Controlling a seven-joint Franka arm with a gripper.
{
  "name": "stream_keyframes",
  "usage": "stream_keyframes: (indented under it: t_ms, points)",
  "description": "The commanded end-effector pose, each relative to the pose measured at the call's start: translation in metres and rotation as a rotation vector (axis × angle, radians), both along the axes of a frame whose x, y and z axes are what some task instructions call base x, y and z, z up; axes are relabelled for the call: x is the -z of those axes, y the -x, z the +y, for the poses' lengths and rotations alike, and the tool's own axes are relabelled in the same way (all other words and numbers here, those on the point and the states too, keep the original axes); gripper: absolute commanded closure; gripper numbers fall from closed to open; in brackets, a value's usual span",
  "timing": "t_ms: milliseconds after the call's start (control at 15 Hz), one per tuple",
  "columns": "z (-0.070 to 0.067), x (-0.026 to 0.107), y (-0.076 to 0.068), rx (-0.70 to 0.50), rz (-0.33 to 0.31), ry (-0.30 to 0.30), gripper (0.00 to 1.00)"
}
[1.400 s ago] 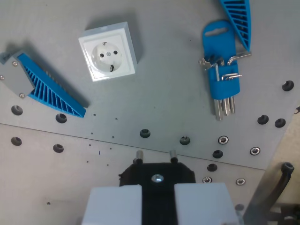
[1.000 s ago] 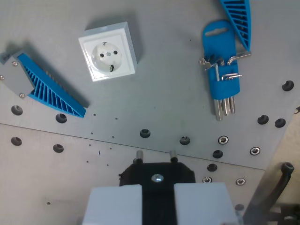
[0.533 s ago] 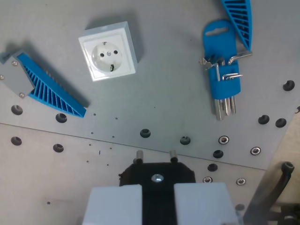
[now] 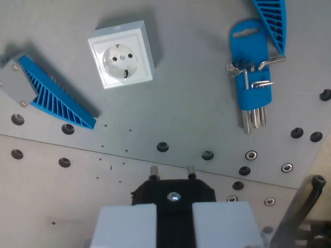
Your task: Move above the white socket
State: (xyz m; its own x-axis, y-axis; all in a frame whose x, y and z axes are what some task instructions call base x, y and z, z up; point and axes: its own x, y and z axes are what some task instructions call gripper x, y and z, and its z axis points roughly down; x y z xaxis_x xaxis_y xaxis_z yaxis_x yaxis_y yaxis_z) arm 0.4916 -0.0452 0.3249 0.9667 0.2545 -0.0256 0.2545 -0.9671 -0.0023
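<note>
The white socket [image 4: 121, 55] lies on the grey plate in the upper left of the wrist view, with its round recess facing up. My gripper [image 4: 174, 207] is at the bottom centre, below and to the right of the socket in the picture. Its two pale fingers [image 4: 125, 226] are shut on a black plug [image 4: 174, 192]. The plug's two metal pins [image 4: 153, 170] point toward the plate. The gripper is well apart from the socket.
A blue ribbed wedge with a grey end [image 4: 45, 93] lies at the left. A blue holder of hex keys [image 4: 251, 77] lies at the right, with another blue ribbed part [image 4: 271, 20] above it. Bolt holes [image 4: 162, 146] run across the plate. A dark cable [image 4: 305, 206] is at the bottom right.
The whole scene has shifted slightly toward the wrist view's right, so the camera has moved a little. The things on the plate have not moved, and the grip on the plug is unchanged.
</note>
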Motion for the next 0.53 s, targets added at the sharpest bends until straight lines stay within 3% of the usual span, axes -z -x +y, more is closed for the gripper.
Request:
stream_keyframes:
  t_ms: [67,533]
  points:
    - [0.003,0.013,0.004,-0.042,-0.083,-0.007,1.0]
    - [0.01,0.043,0.007,-0.078,-0.081,-0.014,1.0]
